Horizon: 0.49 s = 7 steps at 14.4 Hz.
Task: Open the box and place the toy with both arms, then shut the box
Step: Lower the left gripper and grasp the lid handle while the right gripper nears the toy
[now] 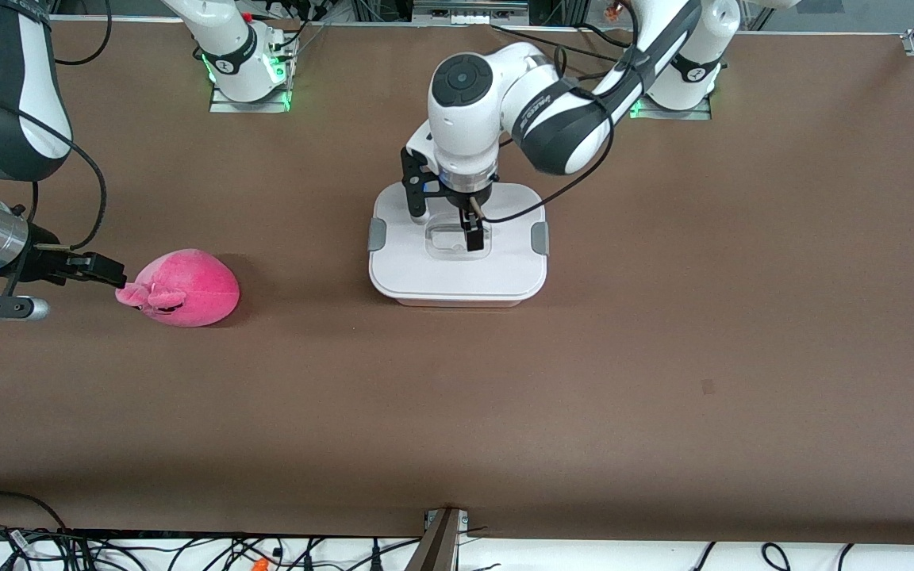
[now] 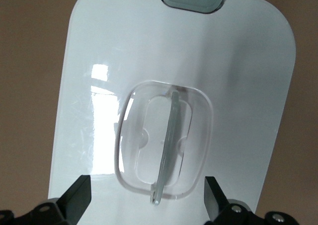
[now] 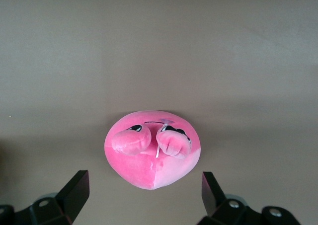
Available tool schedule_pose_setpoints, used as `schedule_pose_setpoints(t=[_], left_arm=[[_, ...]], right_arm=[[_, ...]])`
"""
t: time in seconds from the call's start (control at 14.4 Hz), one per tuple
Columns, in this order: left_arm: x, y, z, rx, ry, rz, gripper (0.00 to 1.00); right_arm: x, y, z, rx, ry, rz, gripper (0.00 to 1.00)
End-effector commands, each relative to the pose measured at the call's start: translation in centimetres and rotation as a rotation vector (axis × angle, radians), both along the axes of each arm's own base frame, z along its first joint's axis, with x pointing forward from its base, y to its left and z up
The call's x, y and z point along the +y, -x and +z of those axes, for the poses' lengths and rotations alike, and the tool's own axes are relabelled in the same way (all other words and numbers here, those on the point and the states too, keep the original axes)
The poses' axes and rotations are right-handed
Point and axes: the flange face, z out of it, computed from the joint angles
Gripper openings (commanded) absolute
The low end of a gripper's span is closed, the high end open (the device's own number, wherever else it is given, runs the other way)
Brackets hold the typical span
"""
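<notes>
Left gripper (image 1: 469,230) hangs over the box (image 1: 458,246) mid-counter, fingers spread wide either side of the clear recessed handle (image 2: 166,145) on the white lid (image 2: 99,61). That handle bar is thin and slick, so an off-centre pinch could slide right off, and with the grey side clips (image 1: 378,235) apparently down, a pull might hoist the whole tub. Right gripper (image 1: 104,270), also spread open, hangs high above the pink plush toy (image 1: 187,287) toward the right arm's end. It's soft and rounded, so closing late could nudge it away.
</notes>
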Motion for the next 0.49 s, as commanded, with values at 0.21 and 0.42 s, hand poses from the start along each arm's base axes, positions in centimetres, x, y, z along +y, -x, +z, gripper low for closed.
schedule_pose_setpoints(t=[0.21,0.42], left_arm=[[-0.9,0.5,-2.2,-0.042,-0.05,-0.071,1.0],[-1.1,0.7,-2.1,-0.054,-0.06,-0.081,1.0]], right_arm=[[0.0,0.6,-0.8,0.007,0.009,0.006,1.0],[0.0,0.6,-1.5,0.007,0.009,0.007,1.0]])
